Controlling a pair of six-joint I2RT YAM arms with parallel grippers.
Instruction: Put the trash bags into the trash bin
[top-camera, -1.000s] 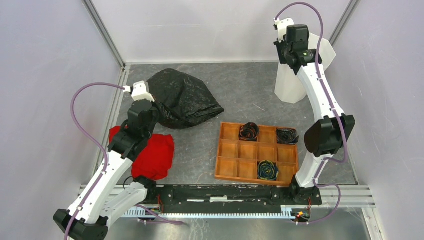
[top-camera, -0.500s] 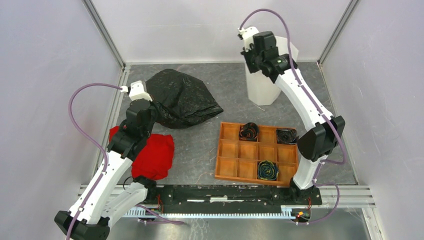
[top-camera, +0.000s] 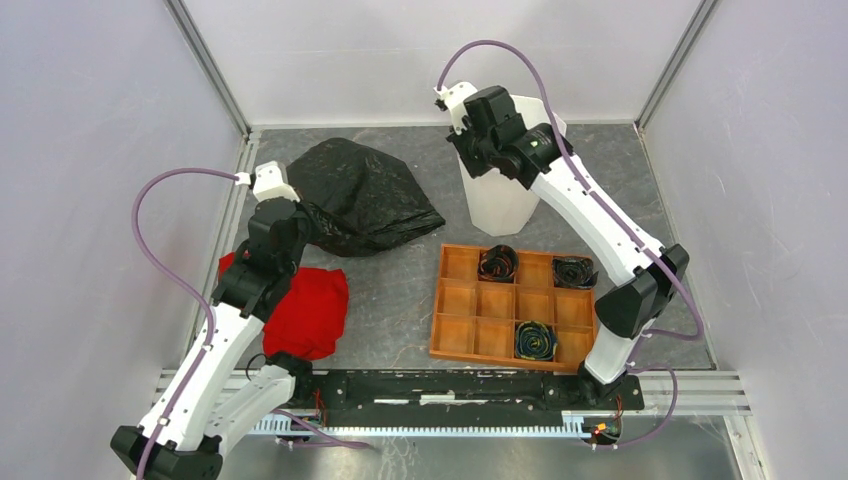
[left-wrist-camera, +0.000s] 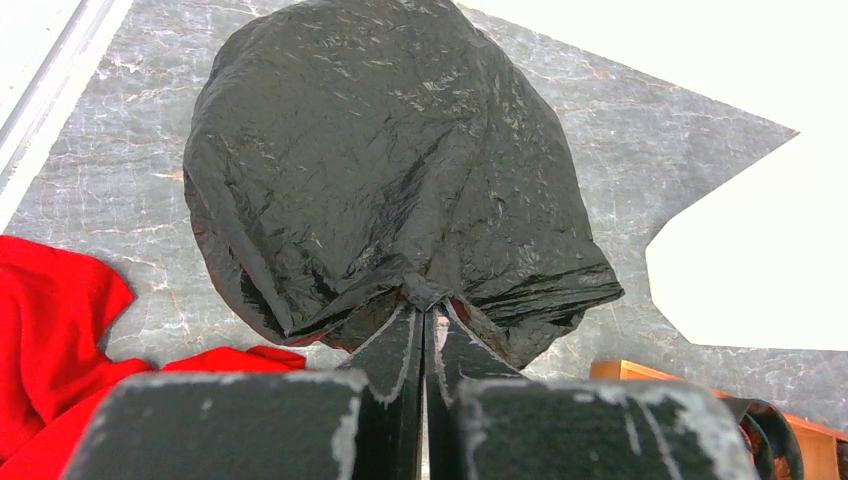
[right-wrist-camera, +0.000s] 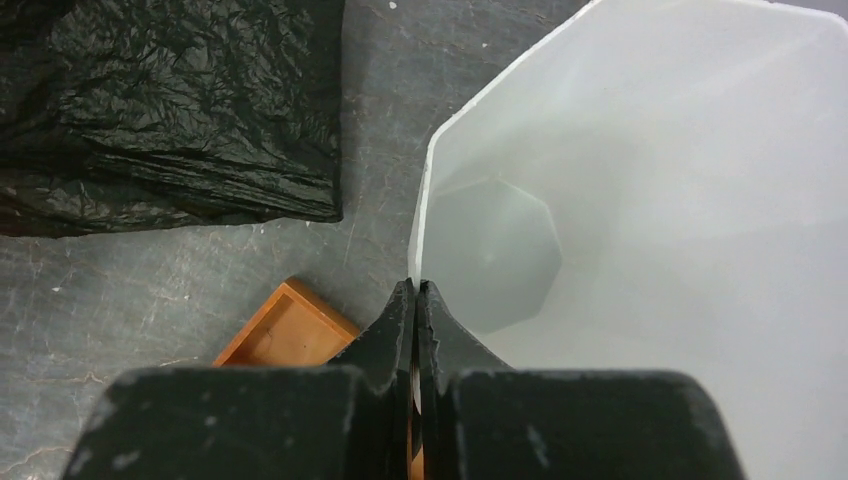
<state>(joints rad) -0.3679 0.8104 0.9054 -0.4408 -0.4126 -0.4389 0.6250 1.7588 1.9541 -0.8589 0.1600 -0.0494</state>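
Trash bag (left-wrist-camera: 390, 170) is hanging, spreading forward from the left gripper (left-wrist-camera: 425, 312), whose fingers are clamping its gathered neck. The black bulk is running away ahead of the fingertips, its long axis roughly in line with the gripper's reach. The trash bin (top-camera: 505, 195) is standing off to the right of that gripper, past the bag's right-hand corner, near it but apart, with bare floor showing between them. The right gripper (right-wrist-camera: 415, 292) is pinching the bin's rim between closed fingers and looking down through the open mouth to the base. The bag is hanging to its left, and a corner of the compartment tray (top-camera: 515, 300) is showing just under its fingers. Whether the bin is resting on the floor or hanging slightly lifted cannot be told. A red cloth (top-camera: 310, 310) is sitting behind the left gripper, under its arm.

Against the earlier views, the bin is travelling leftward with the right arm. A second ago it was in the far right corner, half a second ago it was midway, and now it is arriving close to the bag. The bag and the left gripper are keeping their places. The coming move seems to turn on that closing gap: the left arm, already holding the neck, looks the nearer one for carrying the bag rightward over the open mouth.
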